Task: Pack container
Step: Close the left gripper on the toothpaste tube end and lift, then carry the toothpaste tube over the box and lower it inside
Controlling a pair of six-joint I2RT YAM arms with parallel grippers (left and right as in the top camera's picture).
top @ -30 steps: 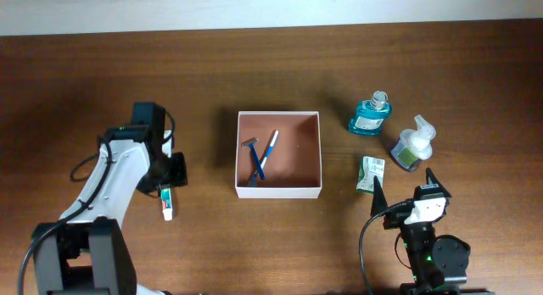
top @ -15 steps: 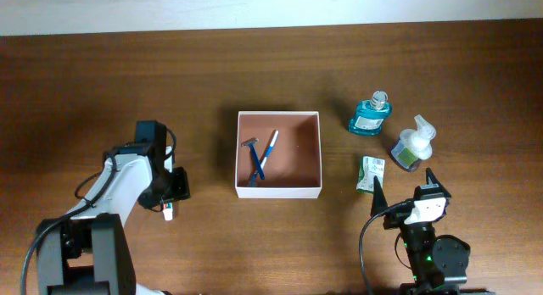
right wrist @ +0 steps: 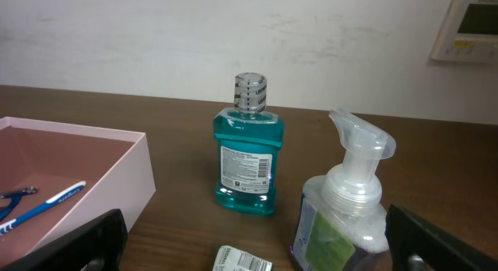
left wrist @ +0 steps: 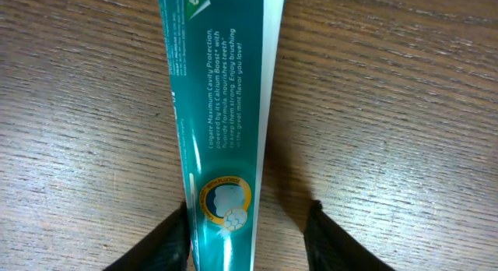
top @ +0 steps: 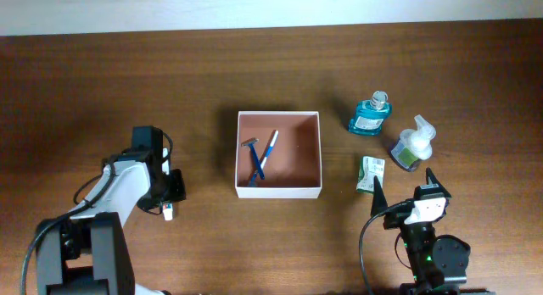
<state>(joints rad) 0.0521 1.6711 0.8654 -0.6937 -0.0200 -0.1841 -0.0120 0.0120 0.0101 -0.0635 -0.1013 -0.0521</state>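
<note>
**At the worktop's centre, a light box to fill**

The container [top: 279, 192] sits mid-worktop [top: 254, 66], with a razor [top: 251, 145] and a toothbrush [top: 268, 151] inside. It looks light and thin-walled, stiff enough to hold its shape but likely to slide if knocked. It is best left in place, or taken by one wall at the rim. Well to its left, the left pincer [left wrist: 249, 236] stands open astride a tube [left wrist: 222, 107] lying flat. The tube looks soft and slick, so pinch it across the body. The right pincer [top: 405, 190] is open and empty, near the packet [top: 371, 173].
</note>
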